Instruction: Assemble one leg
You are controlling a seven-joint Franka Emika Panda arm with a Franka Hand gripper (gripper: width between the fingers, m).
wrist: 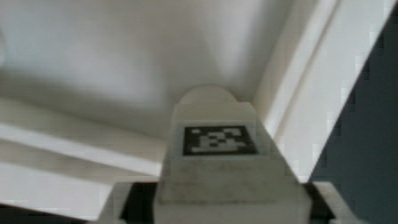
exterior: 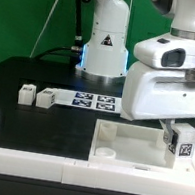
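Wrist view shows the small white chunky plastic leg point(wrist: 217, 150) pinched between the gripper point(wrist: 217, 195) fingers, long axis pointing straight away toward the large flat white square panel point(wrist: 107, 70) just beyond its tip.

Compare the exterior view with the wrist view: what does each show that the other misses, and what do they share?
Only the exterior view shows the two loose legs on the black table, the marker board beside them, the arm's base behind, and the white rail along the near edge. Only the wrist view shows the held leg's tagged face up close, with the panel's raised edges close behind it. Both show the leg in the gripper, held over the large white panel.
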